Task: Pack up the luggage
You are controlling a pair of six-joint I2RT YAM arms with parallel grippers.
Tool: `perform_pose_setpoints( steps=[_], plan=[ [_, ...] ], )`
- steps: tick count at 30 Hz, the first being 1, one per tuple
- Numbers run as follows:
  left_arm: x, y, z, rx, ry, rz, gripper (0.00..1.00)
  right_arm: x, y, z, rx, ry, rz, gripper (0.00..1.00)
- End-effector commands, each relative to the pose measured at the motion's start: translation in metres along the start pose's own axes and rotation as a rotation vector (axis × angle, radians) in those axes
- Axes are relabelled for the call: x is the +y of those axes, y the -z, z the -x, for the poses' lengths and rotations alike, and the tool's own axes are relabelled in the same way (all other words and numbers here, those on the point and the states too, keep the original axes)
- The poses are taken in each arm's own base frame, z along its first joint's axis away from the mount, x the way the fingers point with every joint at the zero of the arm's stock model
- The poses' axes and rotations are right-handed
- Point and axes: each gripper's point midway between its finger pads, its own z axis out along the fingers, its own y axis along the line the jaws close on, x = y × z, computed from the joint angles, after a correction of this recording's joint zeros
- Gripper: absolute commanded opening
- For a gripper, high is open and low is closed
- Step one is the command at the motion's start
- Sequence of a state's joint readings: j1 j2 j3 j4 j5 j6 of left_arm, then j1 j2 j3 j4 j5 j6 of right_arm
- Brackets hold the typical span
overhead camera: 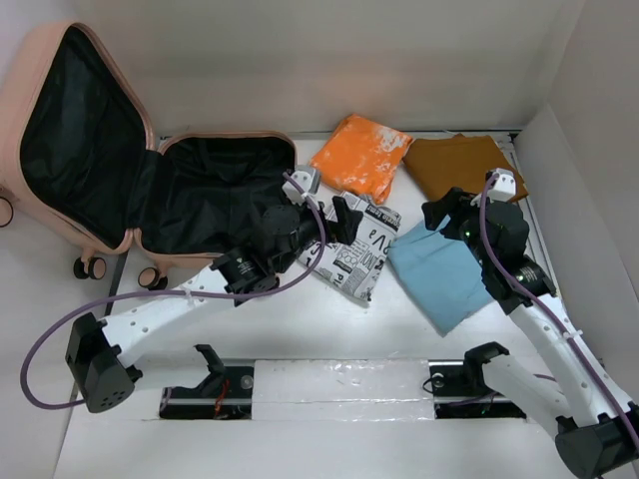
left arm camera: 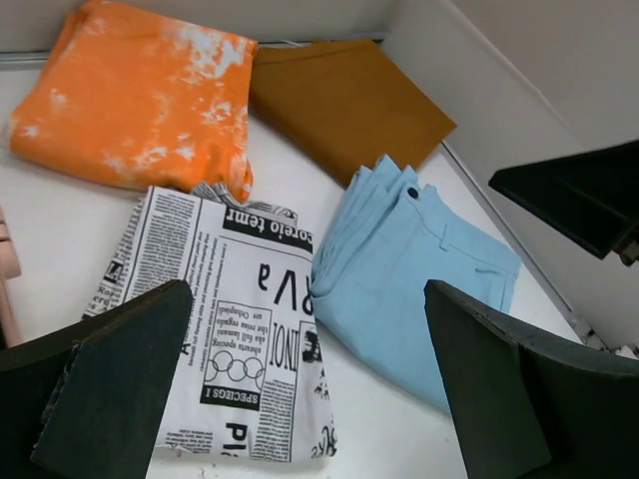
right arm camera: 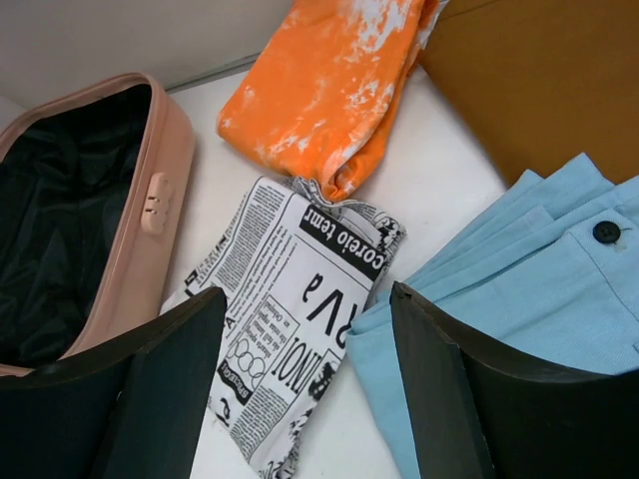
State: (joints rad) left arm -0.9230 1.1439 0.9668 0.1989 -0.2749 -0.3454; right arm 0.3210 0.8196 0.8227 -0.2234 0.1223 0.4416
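The pale pink luggage (overhead camera: 225,136) lies open at the back left, its lid leaning up to the left, and no clothes show on its black lining. Its pink wall also shows in the right wrist view (right arm camera: 165,190). Four folded garments lie to its right: newspaper-print (overhead camera: 359,257), light blue (overhead camera: 439,277), orange tie-dye (overhead camera: 361,155) and brown (overhead camera: 461,165). My left gripper (overhead camera: 337,220) is open and empty above the newspaper-print garment (left arm camera: 230,319). My right gripper (overhead camera: 446,213) is open and empty above the far edge of the light blue garment (right arm camera: 519,289).
White walls close the table at the back and right (overhead camera: 589,200). The luggage's caster wheels (overhead camera: 90,267) stand at its near left corner. A slot with black arm mounts (overhead camera: 210,384) runs along the near edge. The right gripper's finger (left arm camera: 589,195) shows in the left wrist view.
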Motion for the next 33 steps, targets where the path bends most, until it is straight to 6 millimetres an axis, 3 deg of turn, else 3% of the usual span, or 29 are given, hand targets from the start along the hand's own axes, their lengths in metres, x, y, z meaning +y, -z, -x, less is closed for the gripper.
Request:
perform_pose_setpoints(
  steps=[1,7,9,10,12,13,14,15,18,20,21,22,24,26,29,31,33],
  plan=[
    [-0.019,0.001,0.011,-0.059,0.02,-0.111,1.0,0.009,0.001,0.016,-0.055,-0.013,0.037,0.73],
    [-0.033,0.004,0.015,-0.092,0.033,-0.195,1.0,0.008,0.001,0.014,-0.047,-0.012,0.033,0.73],
    [-0.023,-0.002,0.007,-0.065,0.05,-0.136,0.46,0.008,0.001,0.014,-0.047,-0.012,0.033,0.73],
    [-0.018,-0.003,0.0,-0.054,0.09,-0.113,0.28,0.007,0.003,0.017,-0.06,-0.014,0.028,0.68],
    [-0.007,-0.004,-0.015,-0.029,0.134,-0.062,0.18,0.005,0.004,0.013,-0.052,-0.013,0.024,0.62],
    [-0.001,-0.004,-0.023,-0.012,0.164,-0.032,0.18,0.006,0.007,0.016,-0.06,-0.014,0.028,0.57],
    [0.006,-0.003,-0.04,0.024,0.229,-0.001,0.18,0.006,0.007,0.016,-0.06,-0.014,0.028,0.36],
    [0.016,-0.002,-0.059,0.076,0.252,0.049,0.19,0.007,0.009,0.018,-0.068,-0.015,0.032,0.3],
    [0.039,0.005,-0.091,0.133,0.344,0.181,0.3,0.003,0.008,0.011,-0.049,-0.012,0.022,0.26],
    [0.052,0.015,-0.119,0.158,0.355,0.263,0.37,0.007,0.008,0.011,-0.049,-0.013,0.044,0.33],
    [0.052,0.018,-0.127,0.163,0.376,0.276,0.5,0.007,0.006,0.009,-0.04,-0.021,0.04,0.4],
    [0.047,0.021,-0.136,0.182,0.399,0.27,0.5,0.008,0.006,0.008,-0.036,-0.021,0.048,0.44],
    [0.059,0.023,-0.158,0.199,0.465,0.335,0.5,0.009,0.004,0.005,-0.023,-0.02,0.054,0.55],
    [0.066,0.022,-0.177,0.218,0.488,0.389,0.5,0.011,0.005,0.001,-0.006,-0.018,0.068,0.58],
    [0.079,0.018,-0.195,0.219,0.531,0.473,0.57,0.01,0.005,-0.001,0.002,-0.018,0.063,0.63],
    [0.083,0.014,-0.197,0.193,0.558,0.509,0.59,0.015,0.008,0.0,0.001,-0.016,0.085,0.67],
    [0.089,0.012,-0.208,0.2,0.569,0.545,0.68,0.014,0.009,-0.002,0.009,-0.016,0.08,0.68]
  ],
)
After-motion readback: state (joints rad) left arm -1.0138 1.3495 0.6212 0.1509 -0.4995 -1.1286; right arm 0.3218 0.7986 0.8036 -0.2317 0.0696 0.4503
